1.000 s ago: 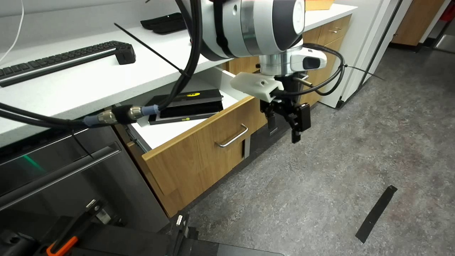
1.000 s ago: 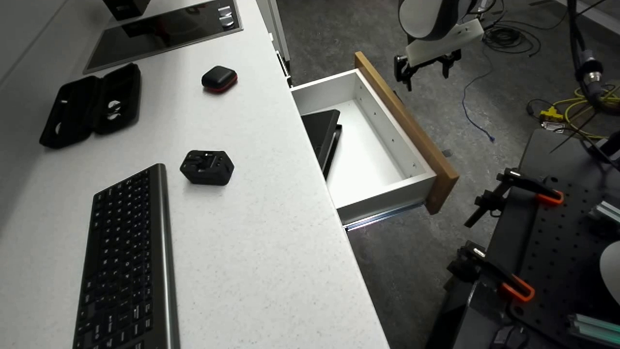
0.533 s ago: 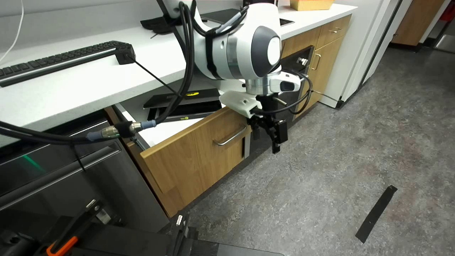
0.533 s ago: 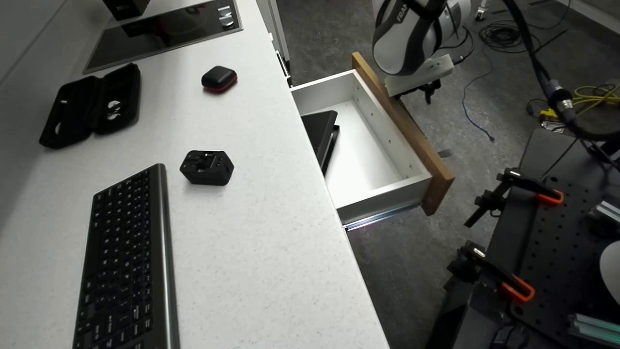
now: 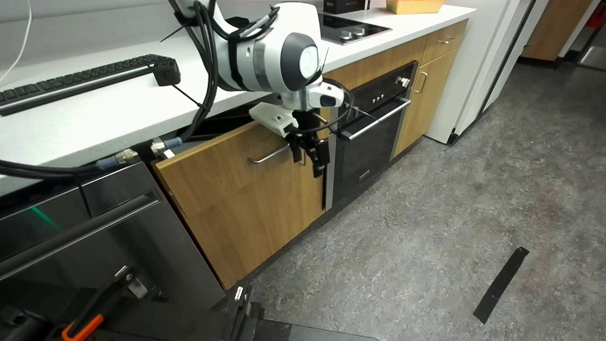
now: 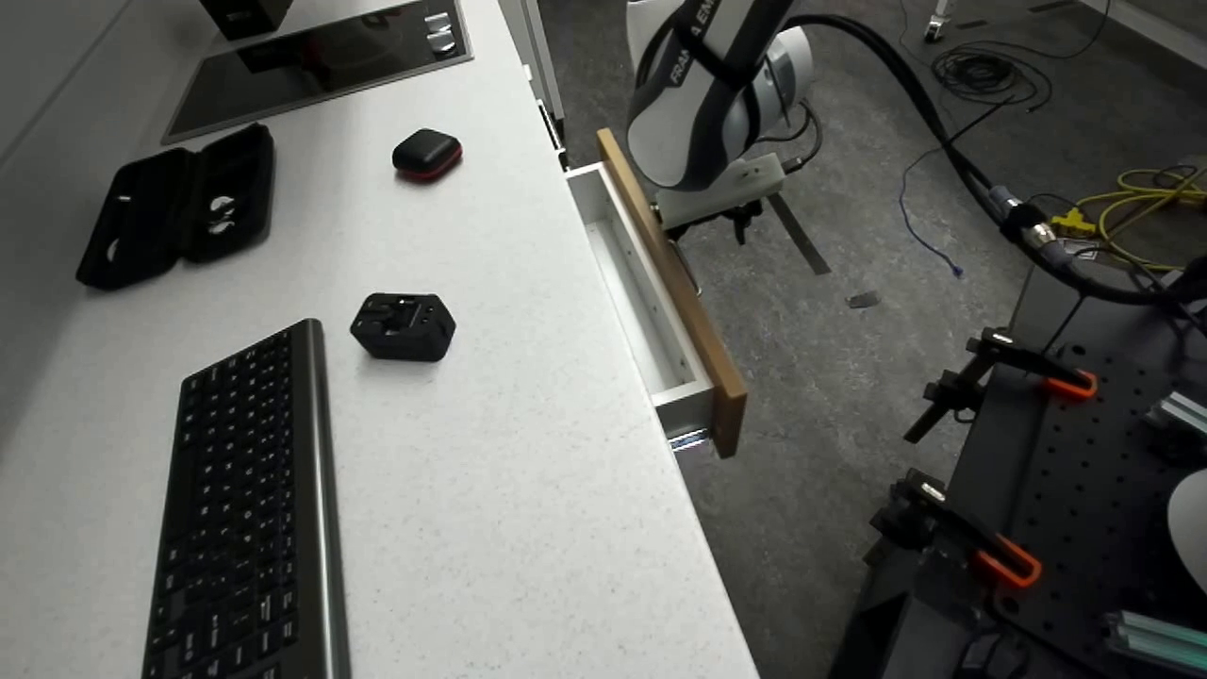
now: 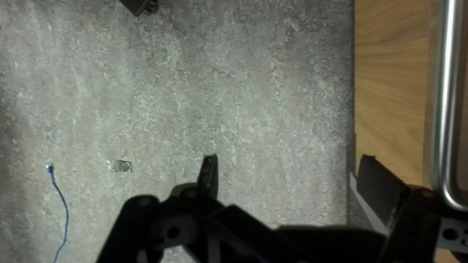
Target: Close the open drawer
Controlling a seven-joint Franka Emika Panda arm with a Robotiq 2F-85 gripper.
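The drawer has a light wood front (image 5: 213, 175) and white inner sides (image 6: 632, 292). It stands partly out from under the counter in both exterior views. Its silver bar handle (image 5: 270, 155) is on the front; a silver bar also runs along the right edge in the wrist view (image 7: 446, 91). My gripper (image 5: 307, 166) is low in front of the drawer front, near its oven-side end, pointing down. The pale mount (image 6: 721, 193) on my wrist lies against or very close to the front. In the wrist view the fingers (image 7: 289, 159) are wide apart with only floor between them.
A black oven (image 5: 369, 142) with a steel handle is beside the drawer. A dark steel appliance (image 5: 94, 237) is on its other side. The white counter (image 6: 528, 424) above bears a keyboard (image 6: 236, 509) and small black cases. A black bench with clamps (image 6: 1075, 490) stands opposite.
The drawer has slid inward a large part of its travel, and the black boxes inside are now mostly hidden under the counter. My arm has moved toward the counter with it.
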